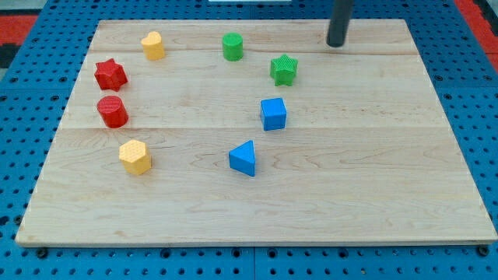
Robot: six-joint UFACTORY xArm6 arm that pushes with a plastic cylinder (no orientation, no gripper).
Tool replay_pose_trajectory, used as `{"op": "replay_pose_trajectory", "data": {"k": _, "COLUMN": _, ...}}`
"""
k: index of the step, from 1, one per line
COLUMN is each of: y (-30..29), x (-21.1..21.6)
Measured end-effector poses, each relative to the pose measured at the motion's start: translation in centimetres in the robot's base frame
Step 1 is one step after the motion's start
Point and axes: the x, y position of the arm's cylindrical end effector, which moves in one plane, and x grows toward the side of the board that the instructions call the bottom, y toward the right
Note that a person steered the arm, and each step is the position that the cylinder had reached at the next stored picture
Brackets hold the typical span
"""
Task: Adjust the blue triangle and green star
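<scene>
In the camera view, my tip (pixel 335 44) rests on the wooden board (pixel 389 179) near the view's top edge, right of centre. The rod is a plain dark cylinder with no jaws or fingers, so it has hold of nothing, and it touches no block.

The green star (pixel 284 69) lies below and to the view's left of my tip, near it but clearly apart. The blue triangle (pixel 243 159) sits well apart from my tip, far down toward the view's bottom and further left, about the middle of the board. Between star and triangle stands the blue cube (pixel 273 113), just below the star and up and right of the triangle.

The green cylinder (pixel 233 46) stands left of my tip at about the same height in the view, up and left of the star. Further left near the top edge is a yellow block (pixel 153 45) of rounded shape. On the view's left side, the red star (pixel 110 75) lies above the red cylinder (pixel 113 112), and the yellow hexagon (pixel 135 156) lies below both.

The board is pale wood made of lengthwise planks. It lies on a blue pegboard surface (pixel 23 93) dotted with holes, and a strip of red shows at the view's top corners.
</scene>
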Motion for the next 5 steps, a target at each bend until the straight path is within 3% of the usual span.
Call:
{"op": "replay_pose_trajectory", "data": {"k": 3, "y": -2.1, "x": 18.5}}
{"op": "replay_pose_trajectory", "data": {"k": 4, "y": -5.9, "x": 22.6}}
{"op": "replay_pose_trajectory", "data": {"k": 5, "y": -10.7, "x": 23.5}}
